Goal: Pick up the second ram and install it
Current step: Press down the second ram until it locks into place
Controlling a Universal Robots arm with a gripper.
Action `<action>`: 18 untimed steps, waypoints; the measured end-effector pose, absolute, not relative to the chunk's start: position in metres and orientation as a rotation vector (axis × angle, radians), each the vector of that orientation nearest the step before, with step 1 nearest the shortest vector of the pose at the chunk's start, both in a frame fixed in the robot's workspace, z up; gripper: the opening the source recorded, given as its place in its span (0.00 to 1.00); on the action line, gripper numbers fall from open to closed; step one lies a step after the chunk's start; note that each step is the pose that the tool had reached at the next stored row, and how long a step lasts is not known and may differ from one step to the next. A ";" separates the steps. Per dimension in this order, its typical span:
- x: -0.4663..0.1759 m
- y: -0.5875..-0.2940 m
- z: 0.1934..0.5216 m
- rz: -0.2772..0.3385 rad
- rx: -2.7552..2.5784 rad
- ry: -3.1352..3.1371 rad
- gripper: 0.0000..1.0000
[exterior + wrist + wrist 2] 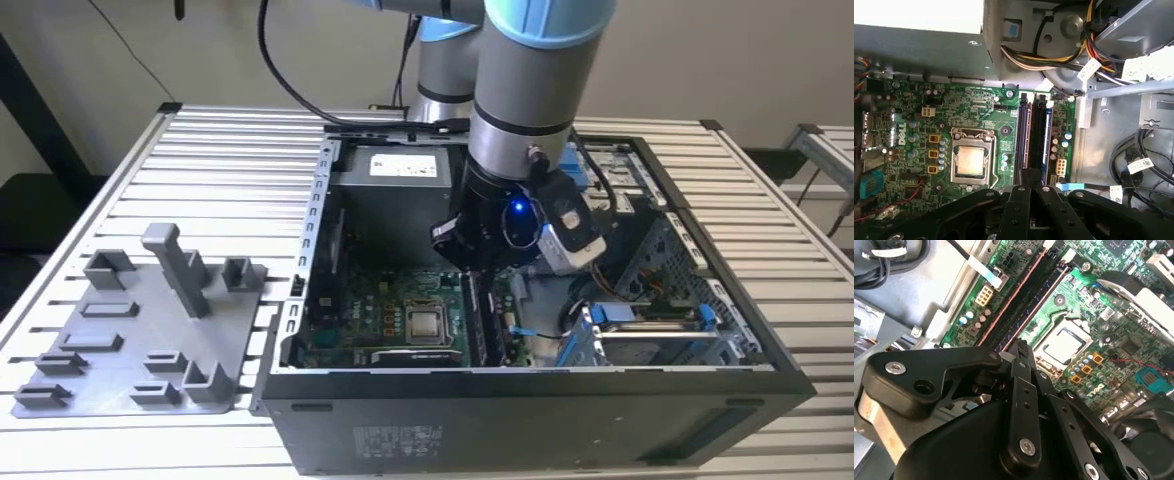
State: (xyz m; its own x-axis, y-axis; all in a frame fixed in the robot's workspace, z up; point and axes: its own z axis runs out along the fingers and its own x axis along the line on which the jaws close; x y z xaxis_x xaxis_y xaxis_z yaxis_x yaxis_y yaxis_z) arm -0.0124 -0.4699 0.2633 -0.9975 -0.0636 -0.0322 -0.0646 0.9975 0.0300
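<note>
Black gripper (1030,192) low in frame, fingers closed together, hovering above motherboard (914,150) memory slots (1033,135), inside open computer case (747,350).

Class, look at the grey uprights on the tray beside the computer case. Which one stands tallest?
The slim post towards the tray's far edge in the exterior view. It rises well above the squat blocks around it.

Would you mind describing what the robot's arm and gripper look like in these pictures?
The arm is a thick grey tube with a light blue joint cap at the top. A black cable hangs behind it. Near its wrist a small blue light glows, beside a grey and black camera. The gripper is matte black, built of flat linkage bars joined by silver screws.
</note>
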 end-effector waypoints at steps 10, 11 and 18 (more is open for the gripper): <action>-0.012 -0.470 0.263 0.052 -0.266 3.100 0.11; -0.012 -0.470 0.263 0.053 -0.286 3.099 0.11; -0.013 -0.470 0.263 0.058 -0.436 3.083 0.11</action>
